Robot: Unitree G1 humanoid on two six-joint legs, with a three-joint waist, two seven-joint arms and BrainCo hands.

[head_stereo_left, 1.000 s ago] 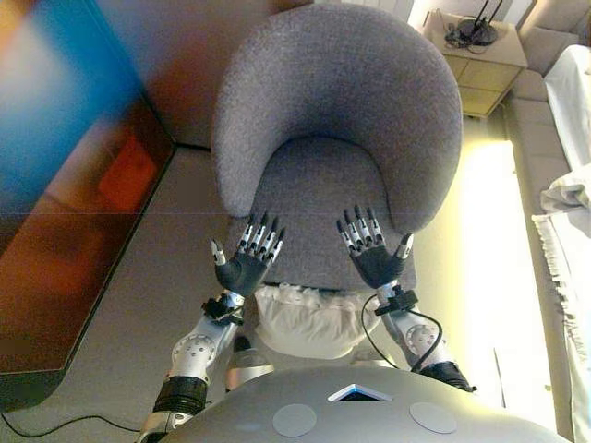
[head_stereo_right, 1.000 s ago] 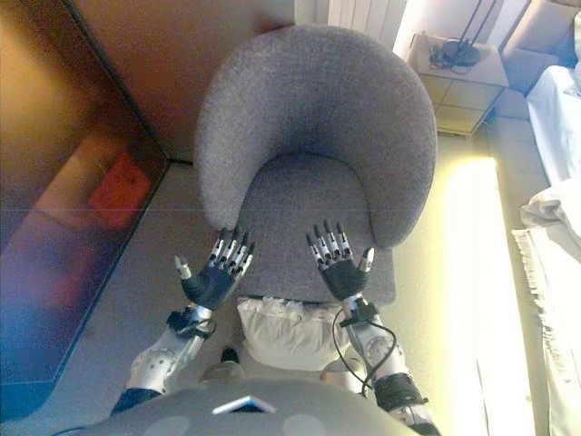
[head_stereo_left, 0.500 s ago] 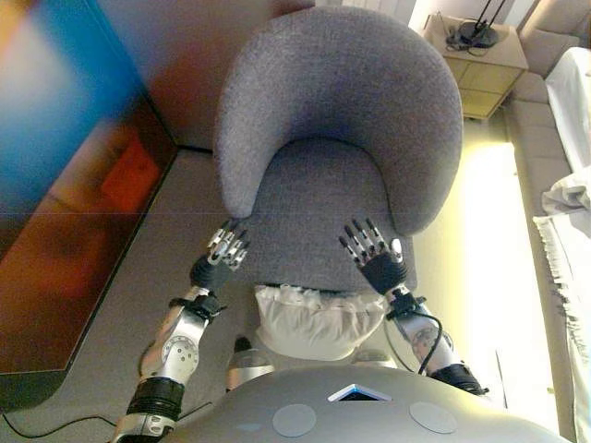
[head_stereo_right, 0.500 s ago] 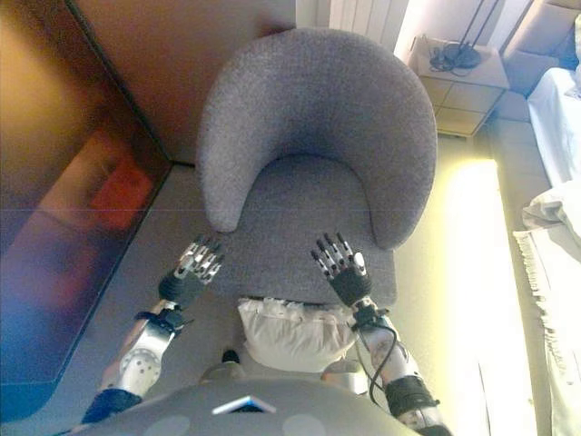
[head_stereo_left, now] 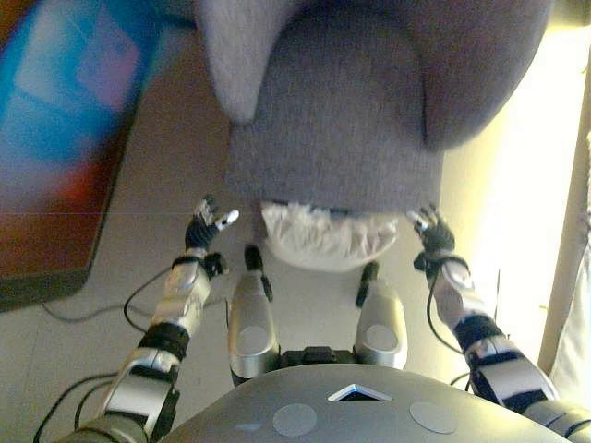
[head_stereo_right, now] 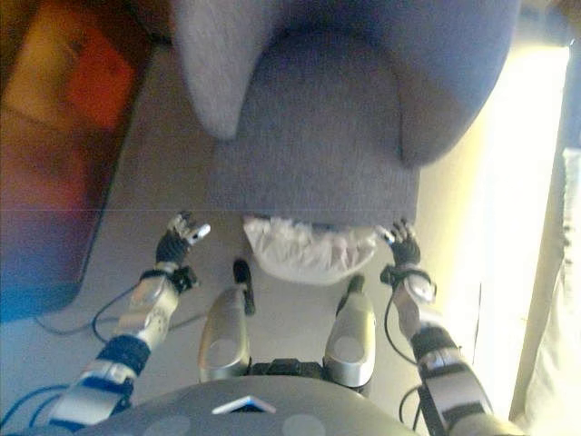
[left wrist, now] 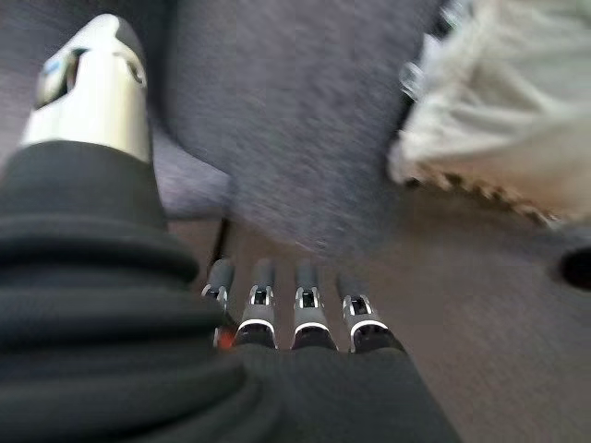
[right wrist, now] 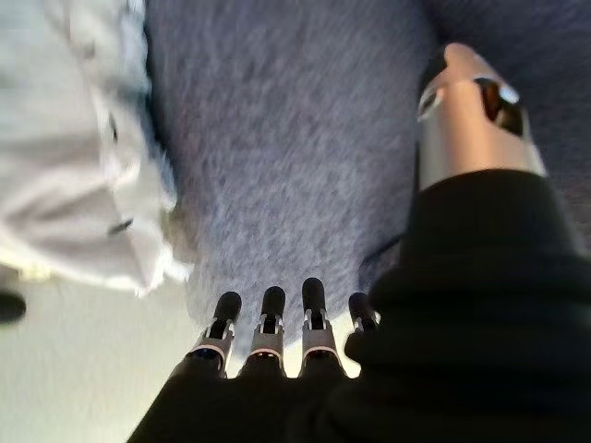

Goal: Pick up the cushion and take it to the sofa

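The white frilled cushion (head_stereo_left: 325, 231) lies on the floor against the front of the grey armchair (head_stereo_left: 342, 120), partly under the seat's front edge. My left hand (head_stereo_left: 205, 224) is low at the chair's front left corner, left of the cushion and apart from it, fingers relaxed and empty. My right hand (head_stereo_left: 429, 226) is at the front right corner, just right of the cushion, open and empty. The left wrist view shows the cushion (left wrist: 499, 120) past my fingers (left wrist: 309, 314). The right wrist view shows the cushion (right wrist: 65, 138) beside the chair's front.
A large dark screen panel (head_stereo_left: 55, 138) stands to the left on the floor. White cloth (head_stereo_left: 580, 351) shows at the right edge. Beige floor (head_stereo_left: 157, 185) lies between the chair and the panel.
The camera has tilted down. Both hands have dropped from over the chair seat and spread out to the chair's front corners, on either side of the cushion.
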